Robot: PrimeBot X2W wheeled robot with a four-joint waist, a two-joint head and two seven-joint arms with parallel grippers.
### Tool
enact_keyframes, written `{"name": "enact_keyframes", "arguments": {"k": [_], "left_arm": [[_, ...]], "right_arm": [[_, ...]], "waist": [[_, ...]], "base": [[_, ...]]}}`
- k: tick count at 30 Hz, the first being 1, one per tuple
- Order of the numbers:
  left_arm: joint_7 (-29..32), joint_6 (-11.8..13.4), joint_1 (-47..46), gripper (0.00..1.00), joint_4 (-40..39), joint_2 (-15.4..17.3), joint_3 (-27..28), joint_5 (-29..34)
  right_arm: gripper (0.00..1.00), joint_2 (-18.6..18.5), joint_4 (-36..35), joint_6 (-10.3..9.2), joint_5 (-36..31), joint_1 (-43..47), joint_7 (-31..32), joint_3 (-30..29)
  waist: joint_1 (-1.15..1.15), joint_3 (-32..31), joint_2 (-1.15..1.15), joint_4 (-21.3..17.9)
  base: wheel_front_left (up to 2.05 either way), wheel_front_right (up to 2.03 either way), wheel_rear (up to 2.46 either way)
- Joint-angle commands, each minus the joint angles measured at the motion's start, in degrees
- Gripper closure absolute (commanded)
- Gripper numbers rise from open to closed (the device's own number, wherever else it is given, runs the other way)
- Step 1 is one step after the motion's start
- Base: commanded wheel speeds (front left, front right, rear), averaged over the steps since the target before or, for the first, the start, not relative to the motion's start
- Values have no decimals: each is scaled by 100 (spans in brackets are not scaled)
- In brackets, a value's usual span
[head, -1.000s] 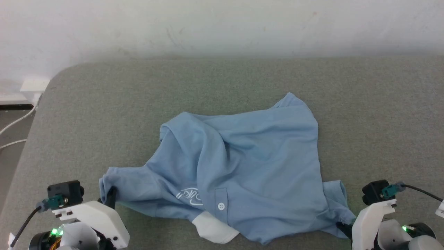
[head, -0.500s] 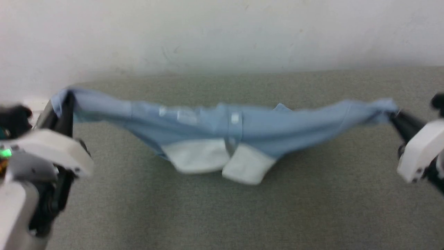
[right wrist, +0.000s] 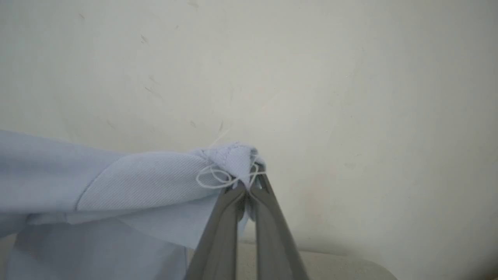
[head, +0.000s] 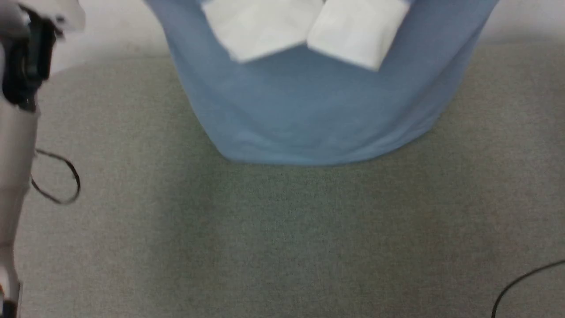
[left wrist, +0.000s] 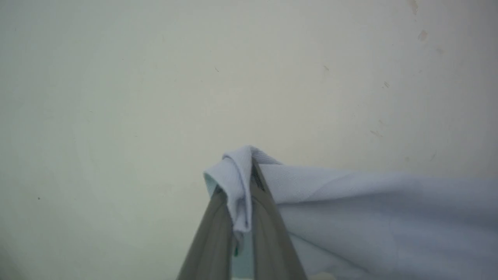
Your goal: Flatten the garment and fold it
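Observation:
The garment (head: 309, 110), a light blue polo shirt with a white collar (head: 304, 31), hangs in the air above the grey-green surface (head: 282, 238); its lower hem curves just over that surface. In the left wrist view my left gripper (left wrist: 244, 194) is shut on a bunched corner of the garment (left wrist: 373, 210), which stretches away to the right. In the right wrist view my right gripper (right wrist: 247, 186) is shut on another corner of the garment (right wrist: 148, 182), with a loose white thread at the fingertips. My pale left forearm (head: 17, 132) blurs along the head view's left edge.
A pale wall (left wrist: 155, 77) stands behind the held cloth in both wrist views. A thin black cable (head: 59, 176) loops by my left arm, and another black cable (head: 525, 278) crosses the lower right corner of the head view.
Both arms have lifted the garment off the surface and pulled it taut between them; it now hangs high with the collar at the top of the head view.

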Motion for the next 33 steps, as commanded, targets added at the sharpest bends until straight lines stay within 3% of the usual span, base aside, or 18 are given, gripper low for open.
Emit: {"name": "enact_keyframes", "arguments": {"k": [1,11,17,26,33], "left_arm": [[-129,-98,-516,100,396,-97,-70,158],[-932,-302,-2182,100,1774,-477,-253,580],[-1398,-419,-2456,100,2529,-676,-282,577],[-2030,-681,-1773,100,3425,-941,-127,191],[-2328,-822,-447,100,3352,-990,158,-141]], "right_arm": [[100,-67,336,-9,-80,-505,-288,25],[100,87,1650,-9,-640,-2351,-1911,217],[100,392,2385,-9,-681,-2742,-2401,692],[100,621,3279,-9,-268,-2220,-2833,1470],[100,398,3131,-9,302,-940,-3369,1898]], "waist": [[-2,737,0,-51],[-2,1552,0,-109],[-2,1792,0,-164],[-2,1678,0,-149],[-2,1132,0,-17]], "base": [[0,0,0],[0,0,0],[0,0,0],[0,0,0],[0,0,0]]}}
